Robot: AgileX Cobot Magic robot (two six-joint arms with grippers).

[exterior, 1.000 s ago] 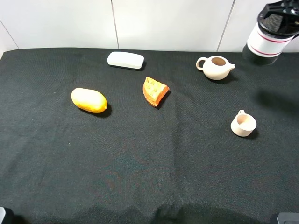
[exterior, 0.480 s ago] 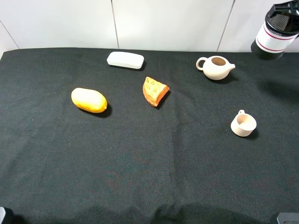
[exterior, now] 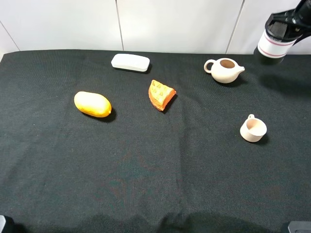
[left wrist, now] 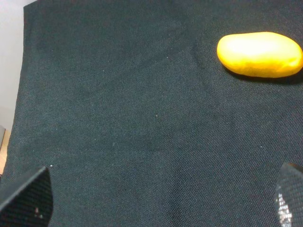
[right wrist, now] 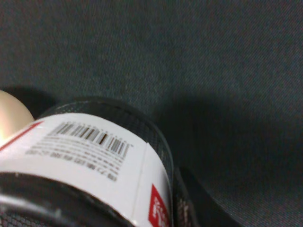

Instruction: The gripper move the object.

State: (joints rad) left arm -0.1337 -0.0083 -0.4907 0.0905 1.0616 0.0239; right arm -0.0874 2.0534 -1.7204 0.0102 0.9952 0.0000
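The black wire-mesh pen cup [exterior: 275, 42] with a white, red-edged band hangs in the air at the far right back, beyond the cream teapot [exterior: 225, 70]. My right gripper [exterior: 287, 20] is shut on its upper part. In the right wrist view the cup [right wrist: 90, 156] fills the lower left of the frame, its barcode label facing the camera, with a black finger [right wrist: 189, 208] against its side. My left gripper [left wrist: 158, 201] is open and empty above bare cloth. Its fingertips [left wrist: 26, 198] show at the frame's lower corners.
A yellow mango [exterior: 92, 104] [left wrist: 259, 54] lies at the left. An orange wedge [exterior: 161, 94] lies mid-table and a white case [exterior: 130, 62] at the back. A beige cup with a handle [exterior: 252, 129] stands at the right. The teapot's edge [right wrist: 12, 113] shows beside the pen cup.
The right gripper with the pen cup drifted right half a second ago, then came back left and slightly lower. Nothing else has moved.
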